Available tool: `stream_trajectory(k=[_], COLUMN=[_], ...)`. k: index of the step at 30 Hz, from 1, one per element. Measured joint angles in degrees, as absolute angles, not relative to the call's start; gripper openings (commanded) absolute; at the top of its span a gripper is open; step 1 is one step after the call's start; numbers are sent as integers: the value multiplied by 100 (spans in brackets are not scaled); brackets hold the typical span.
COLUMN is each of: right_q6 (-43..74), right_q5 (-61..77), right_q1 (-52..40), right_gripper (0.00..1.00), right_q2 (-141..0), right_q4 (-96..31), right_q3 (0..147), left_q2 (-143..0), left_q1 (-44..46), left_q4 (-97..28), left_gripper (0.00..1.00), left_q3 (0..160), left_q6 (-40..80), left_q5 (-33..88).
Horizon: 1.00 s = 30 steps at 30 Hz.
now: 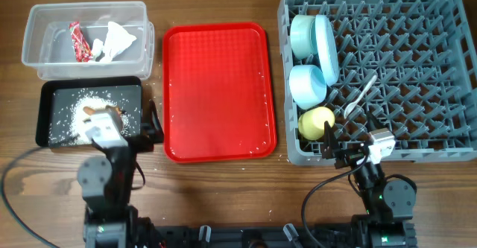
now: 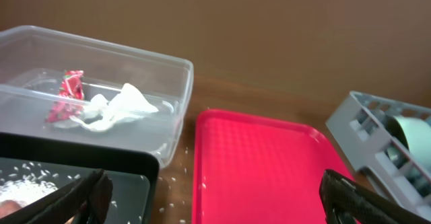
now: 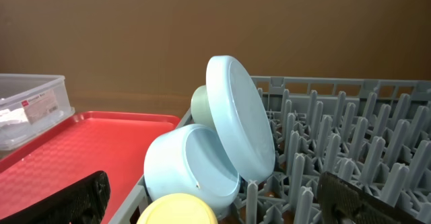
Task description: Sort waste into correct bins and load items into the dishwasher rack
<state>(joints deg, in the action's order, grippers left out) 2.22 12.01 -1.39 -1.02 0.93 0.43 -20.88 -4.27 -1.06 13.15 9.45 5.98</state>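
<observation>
The clear tub (image 1: 45, 65) holds the red wrapper (image 1: 79, 41) and white tissue (image 1: 115, 41); both also show in the left wrist view, wrapper (image 2: 66, 96) and tissue (image 2: 118, 109). The black tray (image 1: 43, 106) holds rice (image 1: 78, 103) and a brown scrap (image 1: 91, 110), partly hidden by my left arm. The rack (image 1: 417, 24) holds the plate (image 1: 326, 47), two bowls (image 1: 302, 36) (image 1: 307, 84), the yellow cup (image 1: 316, 123) and the spoon (image 1: 359, 97). My left gripper (image 1: 149, 129) (image 2: 212, 210) is open and empty by the black tray's right end. My right gripper (image 1: 339, 150) (image 3: 212, 207) is open and empty at the rack's near edge.
The flat red tray (image 1: 216, 91) lies between the bins and the rack, with a few rice grains on the wood at its left edge (image 2: 176, 183). The rack's near wall (image 1: 373, 157) stands below my right gripper.
</observation>
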Motion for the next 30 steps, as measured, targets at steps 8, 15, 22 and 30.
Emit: stream_trajectory(k=[8, 15, 22, 30], right_q6=[222, 222, 222, 222], right_q5=[1201, 1201, 1201, 1201], right_q1=[-139, -139, -139, -139], right_gripper=[99, 100, 100, 100], right_q2=[-102, -102, -102, -102], right_q4=[93, 95, 93, 93], right_q3=[43, 43, 43, 43], left_q2=[-683, -183, -84, -84], left_q1=[-198, -154, -154, -154], left_q4=[-86, -366, -366, -366], left_gripper=[100, 100, 100, 100], left_q3=[399, 69, 71, 71], left_q6=[884, 880, 880, 880], left_q5=[679, 676, 679, 679])
